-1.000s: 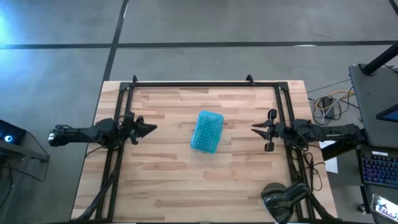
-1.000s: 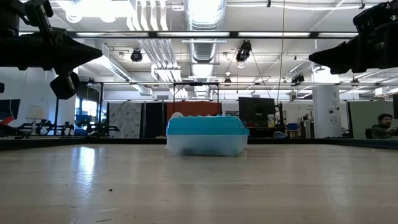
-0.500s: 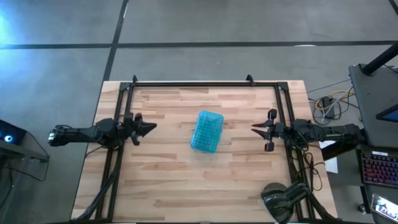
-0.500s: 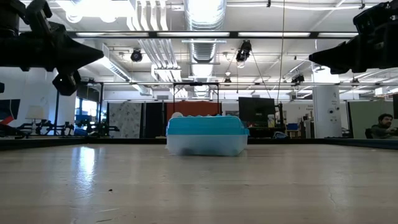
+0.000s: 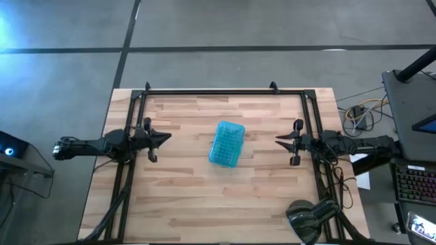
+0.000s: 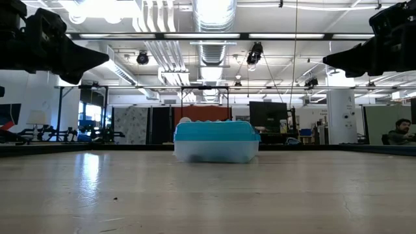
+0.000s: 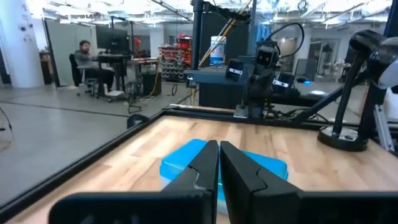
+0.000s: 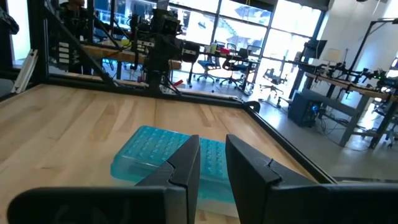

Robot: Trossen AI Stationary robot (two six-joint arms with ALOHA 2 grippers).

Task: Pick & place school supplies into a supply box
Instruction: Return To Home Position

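The supply box [image 5: 226, 143] lies shut in the middle of the table, teal half on top and clear half resting on the wood [image 6: 216, 141]. No pens, pencils or scissors show in any view. My left gripper [image 5: 167, 139] hovers above the table to the box's left, pointing at it, fingers shut [image 7: 219, 162]. My right gripper [image 5: 279, 141] hovers to the box's right, also pointing at it, with a narrow gap between its fingers [image 8: 212, 155]. The box shows beyond the fingers in both wrist views [image 7: 183, 163] [image 8: 143, 152].
A black frame rail [image 5: 211, 91] runs along the table's far edge and down both sides. A dark lamp-like base [image 5: 306, 219] stands at the near right corner. Bare wood lies all around the box. A person [image 6: 403, 130] sits in the room beyond.
My left gripper has turned about its own long axis while staying in place: the round part that hung below it in the low view has swung out of sight. The box and my right arm have kept still.
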